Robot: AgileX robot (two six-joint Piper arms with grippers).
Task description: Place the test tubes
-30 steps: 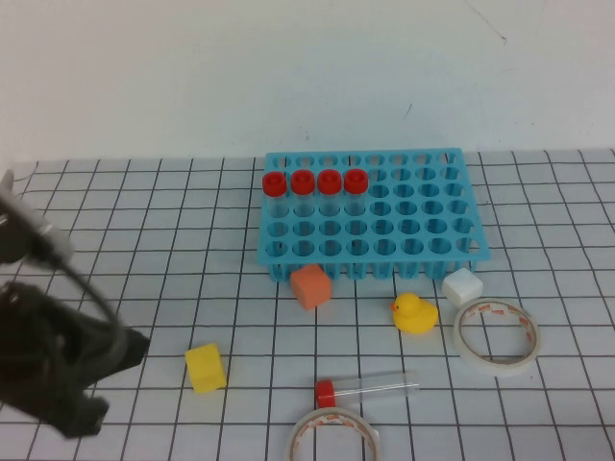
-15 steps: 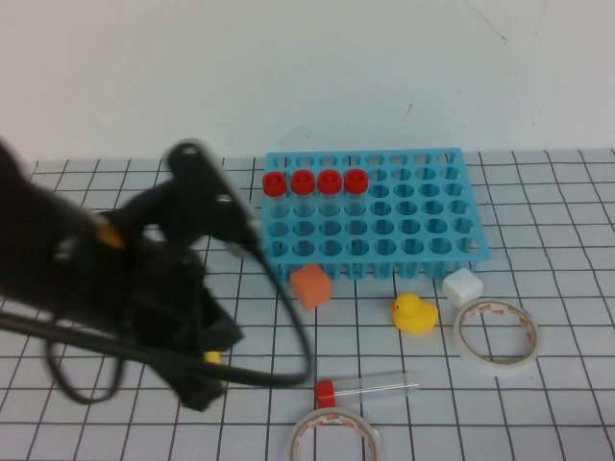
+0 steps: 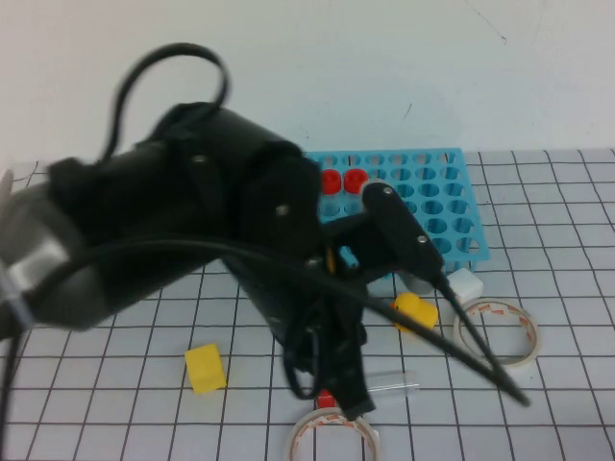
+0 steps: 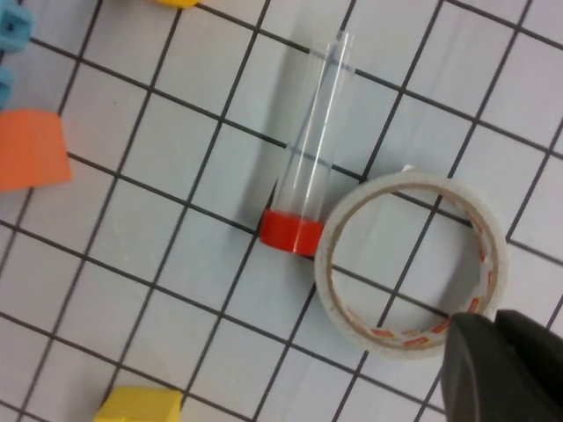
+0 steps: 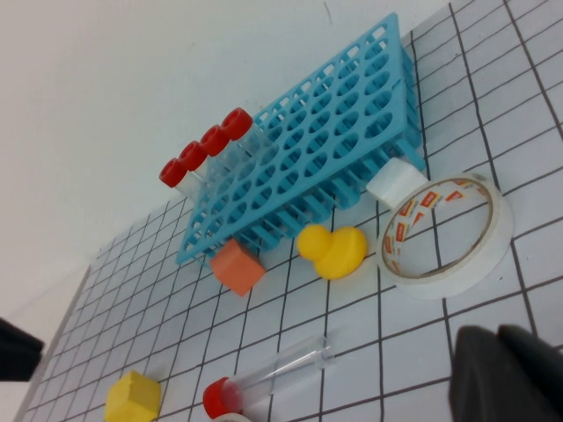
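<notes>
Tape roll (image 4: 327,268) sits nearest me, the loose test tube (image 4: 312,167) lying flat on the counter (image 3: 577,423), red cap touching it. My left gripper (image 4: 494,330) hangs over them, fingers pressed together, empty. The right gripper (image 5: 498,343), likewise closed and empty, is outside the high view. Beyond, the blue rack (image 5: 325,167) holds four capped tubes (image 5: 207,145) upright.

Blue rack (image 5: 308,167) — red-capped tube (image 4: 310,158) — black-gridded table (image 4: 158,264)

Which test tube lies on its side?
The tube beside the tape roll; others stand in the rack. Left end effector hovers near it; right end effector farther right.
</notes>
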